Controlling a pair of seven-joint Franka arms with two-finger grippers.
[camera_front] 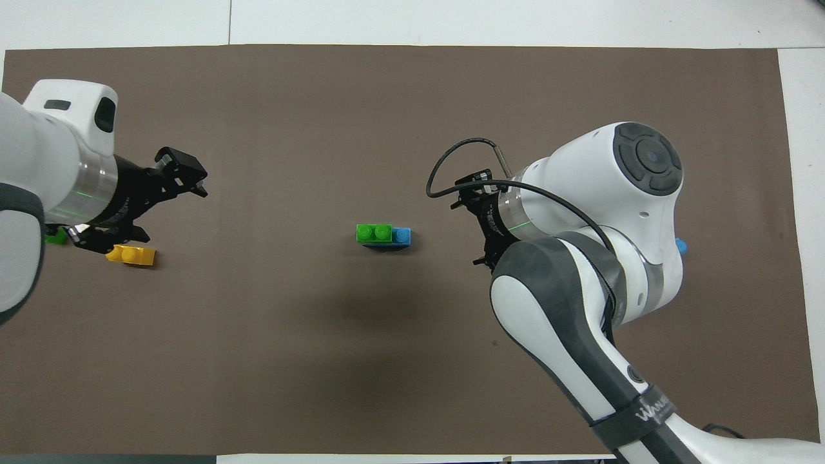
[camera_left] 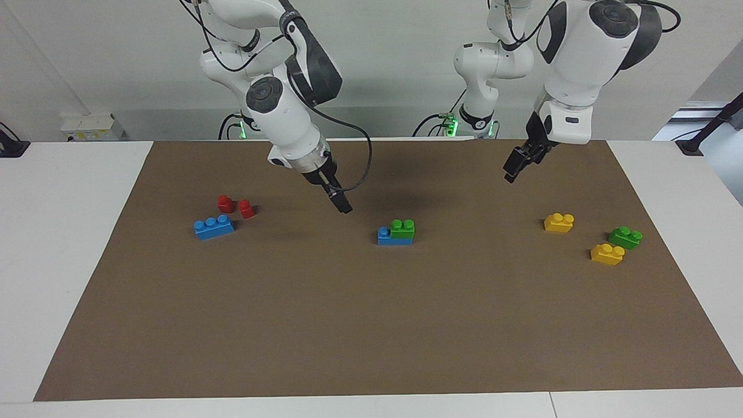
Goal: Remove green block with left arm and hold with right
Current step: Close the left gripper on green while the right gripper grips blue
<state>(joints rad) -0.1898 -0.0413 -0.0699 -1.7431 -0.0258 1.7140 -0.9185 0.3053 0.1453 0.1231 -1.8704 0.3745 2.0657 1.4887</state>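
Green block point(camera_left: 403, 228) sits on top of a blue brick point(camera_left: 393, 237) near the centre of the facing view, and also near the centre of the overhead view. It covers the part of the blue brick toward the left arm's end of the table, so one blue stud stays bare at the other end. Both pieces rest on the brown mat point(camera_left: 371, 325).

Right gripper point(camera_left: 342, 203) hangs in the air left of centre in the facing view, just up and left of the stacked pair, and it touches nothing. Its fingers are wide apart and they hold nothing. Left gripper point(camera_left: 511, 173) hangs in the upper right of the facing view, over bare mat. Its fingers are wide apart.

At the right of the facing view, toward the left arm's end, lie two yellow bricks: one yellow brick point(camera_left: 559, 222) is higher in the frame, a second yellow brick point(camera_left: 607, 254) is lower. A second green brick point(camera_left: 625, 237) lies just beside the lower one, touching it or nearly so. At the left of the facing view a longer blue brick point(camera_left: 214, 227) lies alone, with two small red pieces point(camera_left: 235, 206) just above it in the frame.
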